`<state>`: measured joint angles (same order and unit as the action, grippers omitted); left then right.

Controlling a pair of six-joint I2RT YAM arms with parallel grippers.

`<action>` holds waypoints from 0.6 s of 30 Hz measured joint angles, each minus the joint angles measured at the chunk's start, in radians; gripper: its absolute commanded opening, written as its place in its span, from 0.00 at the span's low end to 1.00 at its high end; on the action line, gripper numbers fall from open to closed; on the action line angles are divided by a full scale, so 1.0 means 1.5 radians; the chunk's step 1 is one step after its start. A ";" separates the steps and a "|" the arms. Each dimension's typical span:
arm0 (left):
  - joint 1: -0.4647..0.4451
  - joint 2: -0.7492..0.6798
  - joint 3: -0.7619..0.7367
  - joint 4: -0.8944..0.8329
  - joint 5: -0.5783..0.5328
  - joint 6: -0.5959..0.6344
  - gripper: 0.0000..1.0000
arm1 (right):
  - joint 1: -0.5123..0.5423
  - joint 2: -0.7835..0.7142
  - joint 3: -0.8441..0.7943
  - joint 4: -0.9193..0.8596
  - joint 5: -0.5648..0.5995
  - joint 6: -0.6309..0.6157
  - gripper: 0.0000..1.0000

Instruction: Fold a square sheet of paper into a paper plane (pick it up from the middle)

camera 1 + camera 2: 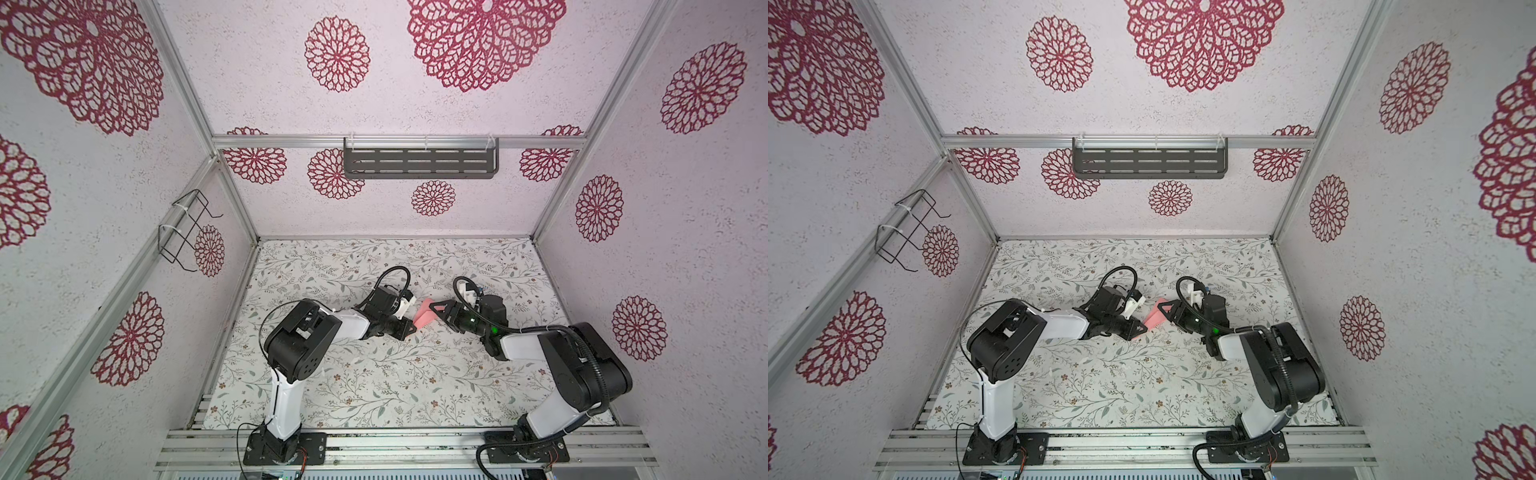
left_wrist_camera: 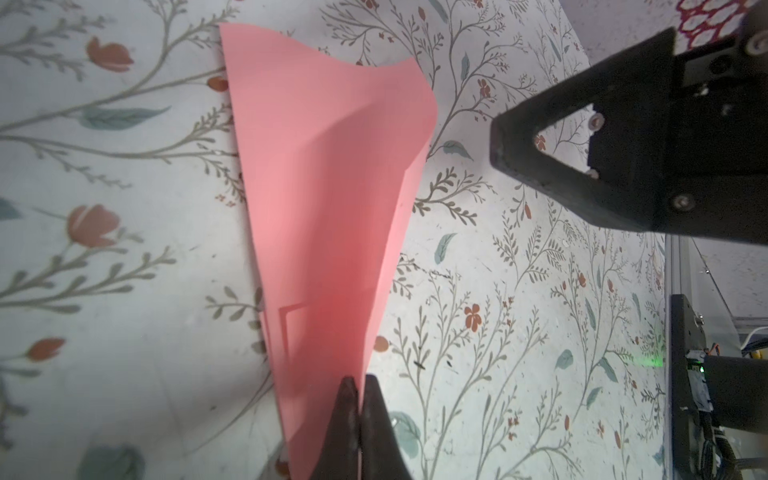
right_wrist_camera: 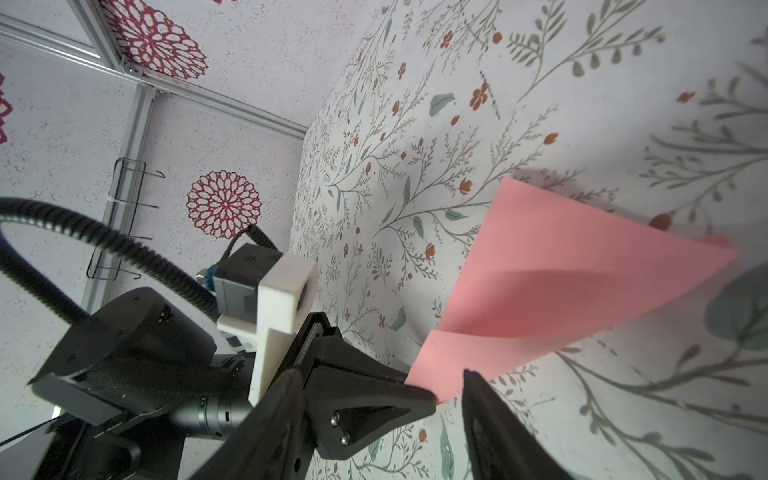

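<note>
Left wrist view: my left gripper point(image 2: 359, 386) is pinched on the paper point(image 2: 324, 187) at its narrow end, I reckon so the loose fold can't spring open. Paper rests half-folded on the table point(image 2: 498, 332). Right gripper point(image 1: 435, 312) jaws are partly open and empty beside the flared end, likely staged to crease.

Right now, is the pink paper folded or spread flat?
Folded loosely: the square sheet of paper is doubled into a tapering wedge, layers gaping, narrow end pinched in the left gripper.
</note>
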<state>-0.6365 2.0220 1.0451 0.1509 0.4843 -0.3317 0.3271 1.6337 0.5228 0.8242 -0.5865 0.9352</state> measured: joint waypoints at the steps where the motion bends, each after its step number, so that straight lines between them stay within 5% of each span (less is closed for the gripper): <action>1: 0.001 0.001 -0.002 0.004 0.001 -0.008 0.02 | 0.003 0.004 -0.001 0.006 -0.003 -0.001 0.64; 18: 0.033 0.016 -0.009 0.032 0.043 -0.121 0.00 | 0.062 0.089 0.042 0.021 -0.052 -0.043 0.57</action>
<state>-0.5877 2.0453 1.0313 0.1982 0.5491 -0.5137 0.4194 1.7668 0.5865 0.8558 -0.6651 0.8711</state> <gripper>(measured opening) 0.041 0.580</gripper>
